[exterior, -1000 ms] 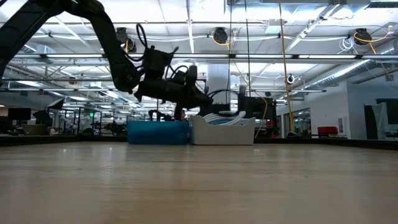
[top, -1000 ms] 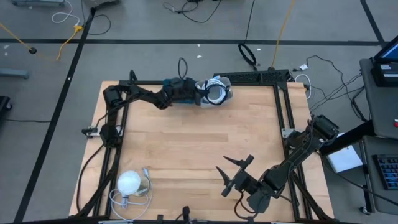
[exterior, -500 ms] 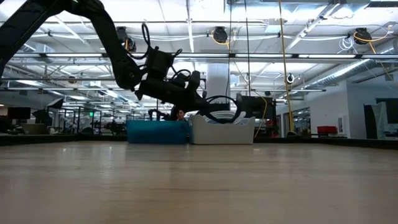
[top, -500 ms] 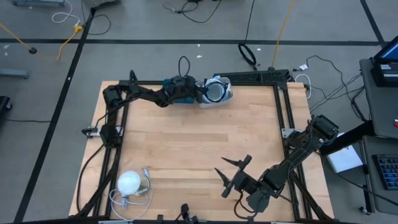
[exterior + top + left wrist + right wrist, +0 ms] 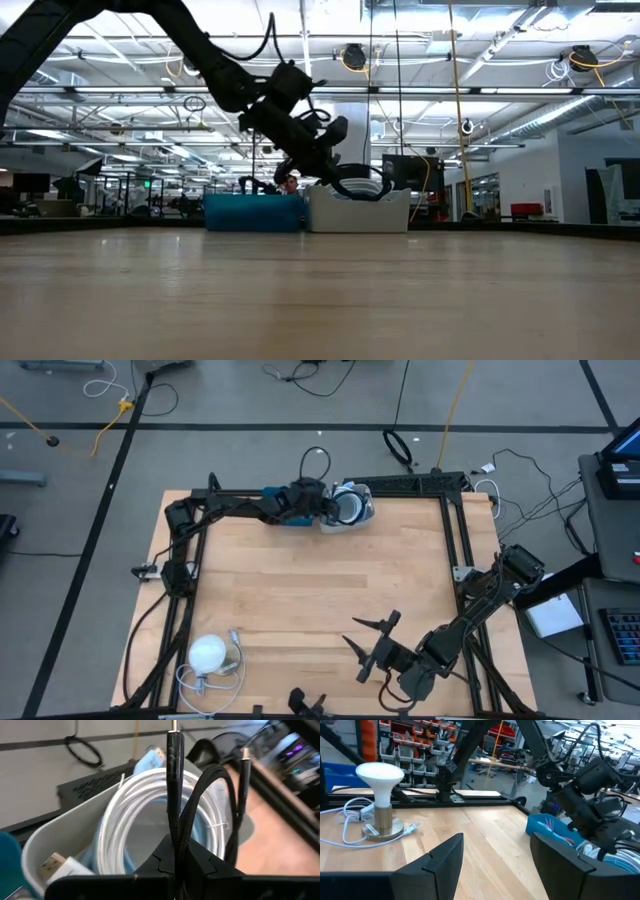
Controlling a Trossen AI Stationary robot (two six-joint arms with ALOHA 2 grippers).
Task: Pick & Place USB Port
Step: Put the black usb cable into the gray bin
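1. The white plastic bin (image 5: 60, 832) at the table's far edge holds coiled white cable (image 5: 125, 815); a teal bin (image 5: 283, 500) stands beside it.
2. The left gripper (image 5: 176, 851), above the white bin, pinches a black braided USB cable (image 5: 210, 795).
3. The right gripper (image 5: 495, 851) hangs spread near the front edge.
4. No writing is legible.

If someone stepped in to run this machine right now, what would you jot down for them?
Left gripper: shut on a black braided cable, lifted just above the white bin of coiled cables at the table's far edge, next to the blue bin.
Right gripper: open, empty, waiting near the front edge.
White lamp: untouched at the front left corner.
Done: cable gripped.
Left: lower it into the white bin and let go.
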